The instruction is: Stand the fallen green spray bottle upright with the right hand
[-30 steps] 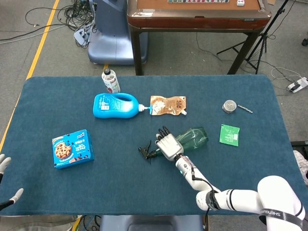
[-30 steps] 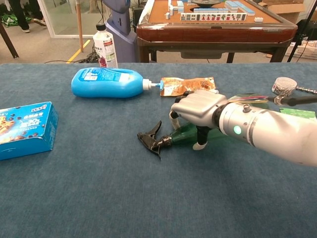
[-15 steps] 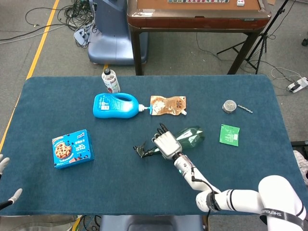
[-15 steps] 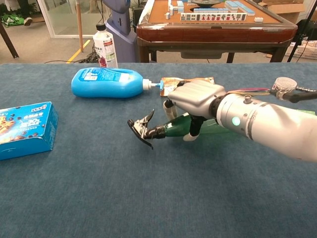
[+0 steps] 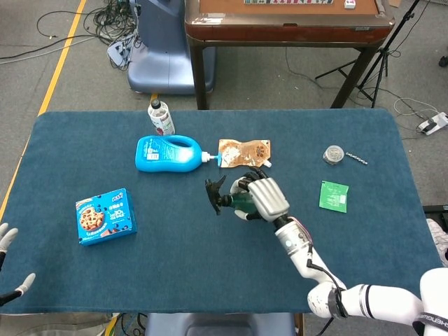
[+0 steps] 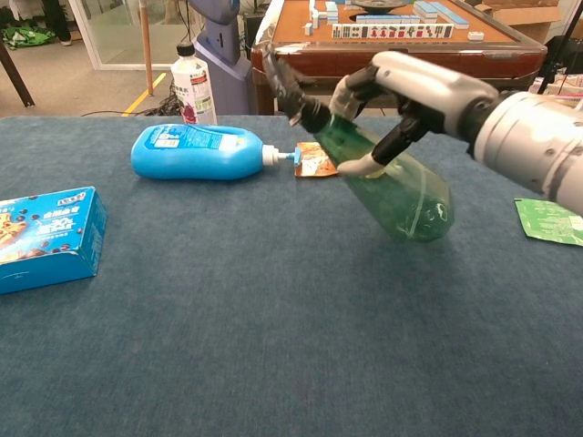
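Note:
The green spray bottle point(image 6: 396, 187) is lifted off the blue cloth and tilted, its base low toward the right and its black trigger head point(image 6: 284, 86) high at the left. My right hand point(image 6: 410, 91) grips it around the neck. In the head view the right hand point(image 5: 264, 198) covers most of the spray bottle point(image 5: 234, 199), with the black trigger head point(image 5: 213, 193) sticking out to the left. My left hand point(image 5: 7, 266) sits at the table's near left corner, fingers apart, holding nothing.
A blue detergent bottle point(image 5: 168, 154) lies on its side, nozzle toward a brown pouch point(image 5: 243, 154). A small clear bottle point(image 5: 161, 117) stands at the far edge. A cookie box point(image 5: 105, 215) lies left. A green packet point(image 5: 334, 195) and a round tin point(image 5: 335, 155) lie right.
The right hand has raised the spray bottle from lying flat on the cloth to a steep tilt, trigger head swinging up and away from me. The left hand has stayed put.

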Robot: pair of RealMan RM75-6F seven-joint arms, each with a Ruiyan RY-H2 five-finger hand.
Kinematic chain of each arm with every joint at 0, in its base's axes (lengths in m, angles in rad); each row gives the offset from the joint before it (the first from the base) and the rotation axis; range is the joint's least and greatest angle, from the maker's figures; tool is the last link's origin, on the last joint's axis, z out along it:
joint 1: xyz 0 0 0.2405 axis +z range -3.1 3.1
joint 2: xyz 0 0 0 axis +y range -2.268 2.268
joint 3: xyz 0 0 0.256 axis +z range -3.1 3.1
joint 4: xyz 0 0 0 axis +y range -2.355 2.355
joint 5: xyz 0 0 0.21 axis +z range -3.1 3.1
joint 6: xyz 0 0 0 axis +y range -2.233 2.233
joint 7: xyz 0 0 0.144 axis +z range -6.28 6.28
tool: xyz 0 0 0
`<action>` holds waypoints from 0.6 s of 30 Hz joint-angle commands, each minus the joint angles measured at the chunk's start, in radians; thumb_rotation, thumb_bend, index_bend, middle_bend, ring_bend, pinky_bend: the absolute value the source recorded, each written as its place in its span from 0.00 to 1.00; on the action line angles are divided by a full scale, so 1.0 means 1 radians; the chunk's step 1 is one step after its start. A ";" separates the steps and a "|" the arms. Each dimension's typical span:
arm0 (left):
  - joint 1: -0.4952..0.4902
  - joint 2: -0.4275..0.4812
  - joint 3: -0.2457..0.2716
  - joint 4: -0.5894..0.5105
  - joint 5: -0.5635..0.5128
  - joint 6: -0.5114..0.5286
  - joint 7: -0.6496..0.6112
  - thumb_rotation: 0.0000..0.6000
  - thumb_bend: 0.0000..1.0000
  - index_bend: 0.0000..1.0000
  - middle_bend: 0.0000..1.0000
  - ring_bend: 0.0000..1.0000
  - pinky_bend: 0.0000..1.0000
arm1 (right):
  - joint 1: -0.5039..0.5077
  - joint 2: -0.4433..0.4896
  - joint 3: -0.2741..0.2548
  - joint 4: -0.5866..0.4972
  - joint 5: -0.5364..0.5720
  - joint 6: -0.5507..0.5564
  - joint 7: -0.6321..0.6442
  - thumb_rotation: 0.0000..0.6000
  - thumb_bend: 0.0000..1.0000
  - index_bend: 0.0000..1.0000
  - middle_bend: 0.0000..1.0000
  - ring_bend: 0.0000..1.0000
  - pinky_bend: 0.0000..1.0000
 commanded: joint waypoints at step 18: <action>-0.005 -0.006 0.002 -0.004 -0.003 -0.014 0.013 1.00 0.26 0.07 0.00 0.06 0.02 | -0.177 -0.005 0.008 0.195 -0.172 0.016 0.880 1.00 0.25 0.73 0.43 0.26 0.14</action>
